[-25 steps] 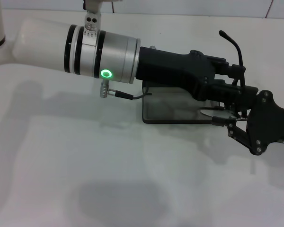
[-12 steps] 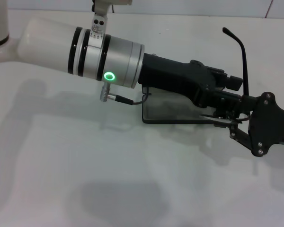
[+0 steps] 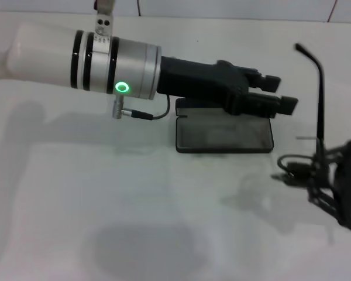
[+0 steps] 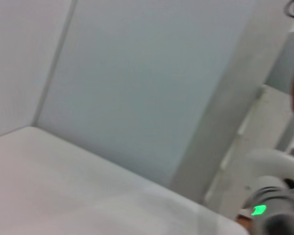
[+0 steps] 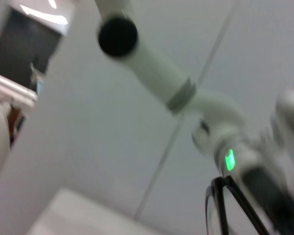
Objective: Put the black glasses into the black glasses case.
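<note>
The black glasses case lies open on the white table, grey lining up, lid at the far side. My left gripper hovers over the case's right end, open and empty. My right gripper is at the right edge of the head view, right of the case and nearer to me. It is shut on the black glasses, whose one temple arm sticks straight up and whose front hangs toward the case. The glasses' frame also shows in the right wrist view.
My left arm's white and silver forearm with a green light spans the table's far left, a cable hanging beneath it. The white table stretches in front of the case. The left wrist view shows walls, the white table and part of a white arm with a green light.
The left gripper drew back a little to the left. The right gripper moved right and toward me, carrying the glasses away from over the case.
</note>
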### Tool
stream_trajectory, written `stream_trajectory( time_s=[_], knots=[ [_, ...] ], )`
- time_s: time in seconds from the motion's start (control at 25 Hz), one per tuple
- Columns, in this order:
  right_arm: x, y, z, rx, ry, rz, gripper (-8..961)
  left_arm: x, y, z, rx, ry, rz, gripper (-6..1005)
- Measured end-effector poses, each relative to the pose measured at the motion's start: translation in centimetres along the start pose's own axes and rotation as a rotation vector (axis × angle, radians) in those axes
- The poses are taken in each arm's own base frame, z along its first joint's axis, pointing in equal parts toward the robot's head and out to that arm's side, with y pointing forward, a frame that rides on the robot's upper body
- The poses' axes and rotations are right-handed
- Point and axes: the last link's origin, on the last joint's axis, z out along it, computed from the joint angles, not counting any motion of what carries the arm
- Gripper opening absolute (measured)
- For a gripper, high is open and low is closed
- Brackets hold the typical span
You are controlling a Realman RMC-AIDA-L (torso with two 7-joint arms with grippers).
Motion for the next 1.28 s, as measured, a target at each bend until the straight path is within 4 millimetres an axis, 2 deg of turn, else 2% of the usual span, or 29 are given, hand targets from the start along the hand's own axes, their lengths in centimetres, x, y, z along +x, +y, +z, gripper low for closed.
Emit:
stream_trajectory(
  time_s=[0.16, 0.32, 0.6, 0.76, 0.96, 1.28],
  knots=[
    [-1.7, 1.1, -0.5, -0.034, -0.112, -0.028, 115, -1.0, -1.3, -0.2, 0.089, -0.016, -0.009, 671],
    [-2.0, 1.6, 0.6, -0.099, -0.174, 0.0, 116, -1.4, -1.5, 0.2, 0.108, -0.02, 0.013, 671],
    [-0.9, 0.5, 3.5, -0.131, -0.191, 0.153, 117, -0.5, -0.7, 1.2, 0.057, 0.108, 0.105, 670],
    [0.1, -0.1, 4.5, -0.114, -0.143, 0.234, 118, -1.0, 0.3, 1.3, 0.021, 0.152, 0.168, 670],
    [0.5, -0.6, 4.4, -0.078, -0.109, 0.304, 118, -1.4, 0.8, 1.1, -0.003, 0.164, 0.217, 671],
    [0.9, -0.6, 3.9, -0.045, -0.081, 0.319, 120, -1.8, 1.3, 1.5, -0.033, 0.134, 0.243, 670]
  ],
)
